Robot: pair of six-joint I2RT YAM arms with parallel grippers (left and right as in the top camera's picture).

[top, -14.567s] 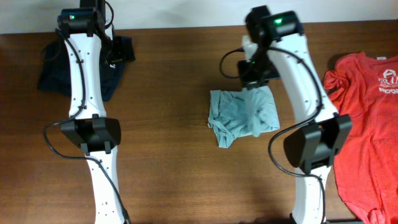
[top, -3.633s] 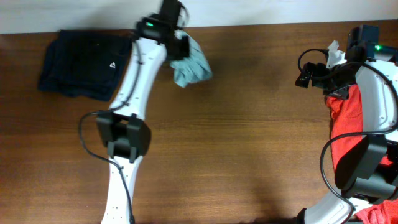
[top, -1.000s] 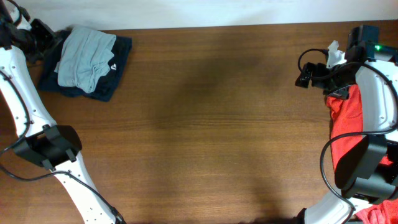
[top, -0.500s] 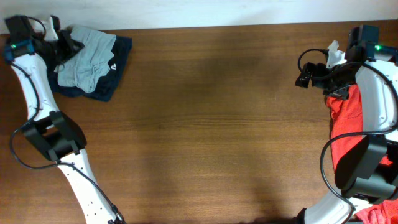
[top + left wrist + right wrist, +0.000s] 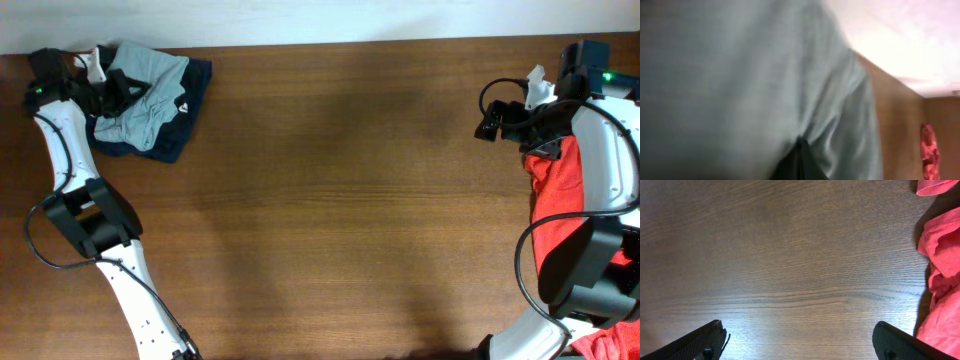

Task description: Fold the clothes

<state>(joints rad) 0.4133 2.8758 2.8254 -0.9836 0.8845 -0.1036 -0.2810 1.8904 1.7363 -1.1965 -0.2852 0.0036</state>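
Now stacking: my left claw [image 5: 108,90], closed, moves over the folded pale blue-grey T-shirt [image 5: 155,88]; next, my spread right claw [image 5: 797,330] should take the red cloth T-shirt [image 5: 945,245].

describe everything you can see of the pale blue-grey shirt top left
The pale blue-grey shirt is soft, thin-looking cloth, folded into a loose, rumpled bundle. It lies on a folded dark navy garment at the far left corner of the table. The shut left gripper moves over its left edge; the cloth fills that wrist's view.
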